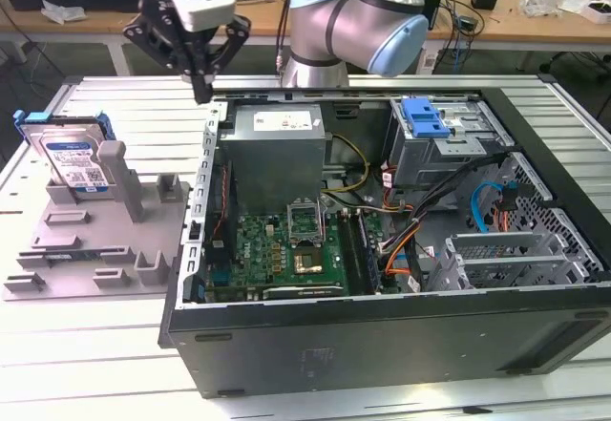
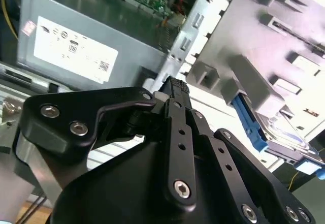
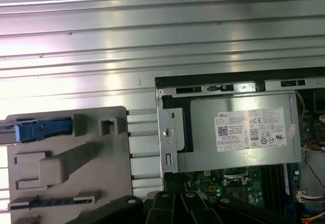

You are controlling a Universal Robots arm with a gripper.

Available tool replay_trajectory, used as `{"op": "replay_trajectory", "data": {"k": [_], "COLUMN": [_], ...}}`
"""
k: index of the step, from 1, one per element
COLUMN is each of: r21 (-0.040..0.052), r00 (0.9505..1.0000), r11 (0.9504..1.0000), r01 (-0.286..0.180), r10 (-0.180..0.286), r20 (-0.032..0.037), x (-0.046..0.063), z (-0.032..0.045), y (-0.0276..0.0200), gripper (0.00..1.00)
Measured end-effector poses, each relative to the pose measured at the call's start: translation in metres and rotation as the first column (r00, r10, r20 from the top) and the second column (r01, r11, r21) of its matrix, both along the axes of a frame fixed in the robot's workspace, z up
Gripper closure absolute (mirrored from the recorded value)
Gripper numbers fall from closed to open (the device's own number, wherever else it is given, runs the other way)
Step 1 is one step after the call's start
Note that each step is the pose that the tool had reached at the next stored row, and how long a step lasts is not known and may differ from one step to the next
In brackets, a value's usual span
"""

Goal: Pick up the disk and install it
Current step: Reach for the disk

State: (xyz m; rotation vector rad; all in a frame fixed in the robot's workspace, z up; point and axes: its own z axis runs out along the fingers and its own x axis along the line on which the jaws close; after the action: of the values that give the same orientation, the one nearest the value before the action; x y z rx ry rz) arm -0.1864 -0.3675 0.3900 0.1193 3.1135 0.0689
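I'm watching the end effector (image 1: 200, 89) hanging empty, fingers together, over the open computer case's (image 1: 382, 345) corner. The disk (image 1: 74, 158) is sitting in a grey fixture (image 1: 105, 249) by the ribbed metal surface's (image 1: 124, 106) edge at the exterior view's left. Cluttered wooden benches (image 1: 91, 17) are standing behind.

The bench (image 1: 86, 383) is ribbed bare metal with a bright sheen, and the fixture (image 1: 86, 244) on it is matt grey plastic. The disk (image 1: 76, 158) has a dull silver metal body, a glossy paper label and a blue plastic frame (smooth-looking). The computer case (image 1: 382, 345) is matt black outside and bare grey sheet metal inside. The gripper (image 2: 173, 88) is matt black with shiny screw heads.
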Motion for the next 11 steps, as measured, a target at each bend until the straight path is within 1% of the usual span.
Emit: {"op": "replay_trajectory", "data": {"k": [2,4,6,11], "r21": [0.0000,-0.0001,0.0000,0.0000], "r00": [1.0000,1.0000,1.0000,1.0000], "r11": [1.0000,1.0000,1.0000,1.0000], "r01": [0.001,0.002,0.004,0.005], "r10": [-0.001,-0.002,-0.004,-0.005], "r20": [0.0000,-0.0001,-0.0001,-0.0001], "x": [-0.014,-0.021,-0.033,-0.052], "z": [-0.0005,-0.0006,-0.0009,-0.0013], "y": [0.0028,0.0038,0.0053,0.0079], "gripper": [0.89,0.89,0.89,0.89]}}
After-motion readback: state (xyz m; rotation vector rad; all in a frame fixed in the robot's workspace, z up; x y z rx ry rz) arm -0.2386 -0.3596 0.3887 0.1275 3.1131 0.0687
